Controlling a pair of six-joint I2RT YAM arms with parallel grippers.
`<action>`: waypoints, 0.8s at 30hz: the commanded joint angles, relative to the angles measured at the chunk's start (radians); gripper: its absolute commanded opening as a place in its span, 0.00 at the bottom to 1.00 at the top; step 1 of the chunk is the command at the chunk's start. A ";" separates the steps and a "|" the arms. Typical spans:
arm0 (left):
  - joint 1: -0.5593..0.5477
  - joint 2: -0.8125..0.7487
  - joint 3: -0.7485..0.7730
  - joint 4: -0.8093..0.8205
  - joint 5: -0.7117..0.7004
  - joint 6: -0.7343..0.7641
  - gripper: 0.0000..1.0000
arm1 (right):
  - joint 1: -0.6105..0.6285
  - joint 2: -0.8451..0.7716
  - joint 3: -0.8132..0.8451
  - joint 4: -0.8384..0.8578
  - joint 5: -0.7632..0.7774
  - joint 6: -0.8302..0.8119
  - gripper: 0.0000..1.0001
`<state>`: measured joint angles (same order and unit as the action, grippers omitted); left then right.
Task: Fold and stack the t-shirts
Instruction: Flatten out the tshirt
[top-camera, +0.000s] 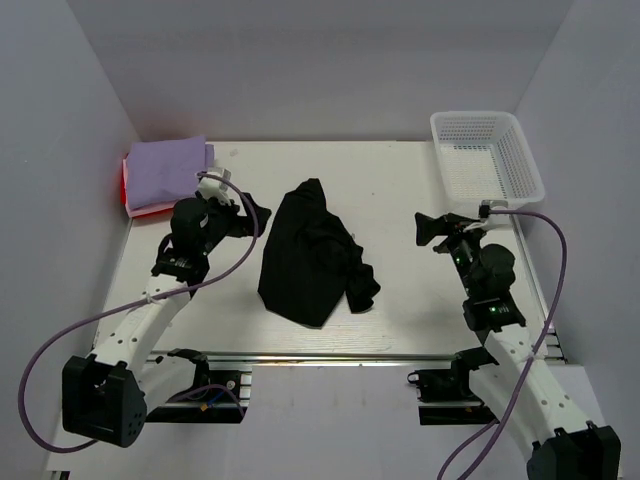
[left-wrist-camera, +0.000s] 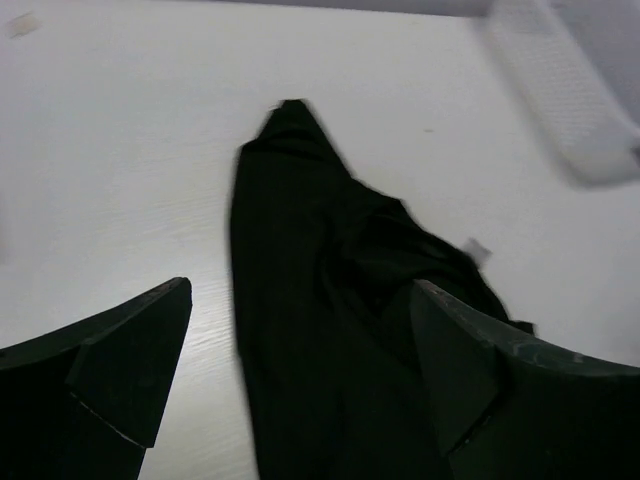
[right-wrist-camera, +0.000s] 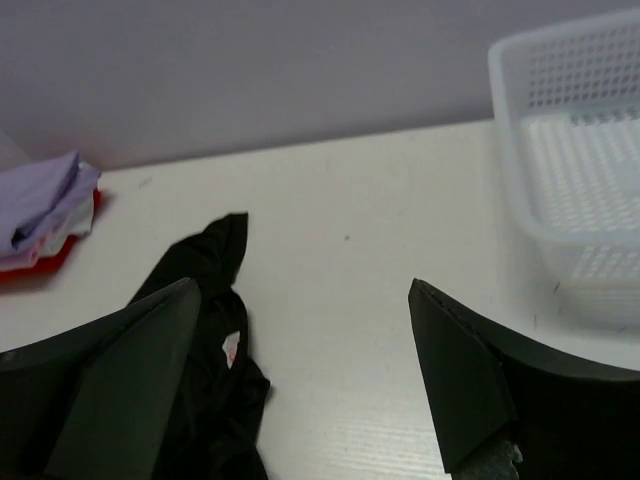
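Lying crumpled near the middle of the worktop (top-camera: 400, 190), the black shirt (top-camera: 305, 255) is seen as the largest cloth. It is bunched into a long heap, narrow at its far end and wider toward the near edge, with a twisted lump on its right side and a small pale label showing among the folds. The basket (top-camera: 530, 165) is set at the far right corner. At the far left corner the lavender shirt (top-camera: 165, 170) is laid folded, roughly square, on the red shirt (top-camera: 126, 188), of which only a strip is shown. The left gripper (top-camera: 256, 215) is held just left of the black shirt, jaws spread wide, nothing grasped. The right gripper (top-camera: 422, 229) is held well to its right, near the basket, likewise spread and released.
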<state>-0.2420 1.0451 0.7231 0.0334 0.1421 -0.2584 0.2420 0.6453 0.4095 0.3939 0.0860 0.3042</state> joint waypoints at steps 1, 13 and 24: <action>-0.011 0.006 -0.028 0.133 0.340 0.011 1.00 | -0.001 0.068 0.037 -0.061 -0.075 0.032 0.90; -0.172 0.369 0.117 0.076 0.332 0.082 0.80 | 0.002 0.390 0.233 -0.308 -0.130 0.098 0.90; -0.496 0.613 0.242 -0.131 0.088 0.196 0.79 | 0.005 0.551 0.311 -0.420 -0.160 0.087 0.90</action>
<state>-0.6975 1.6321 0.9272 -0.0124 0.3161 -0.1013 0.2436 1.1950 0.6800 -0.0013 -0.0586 0.3897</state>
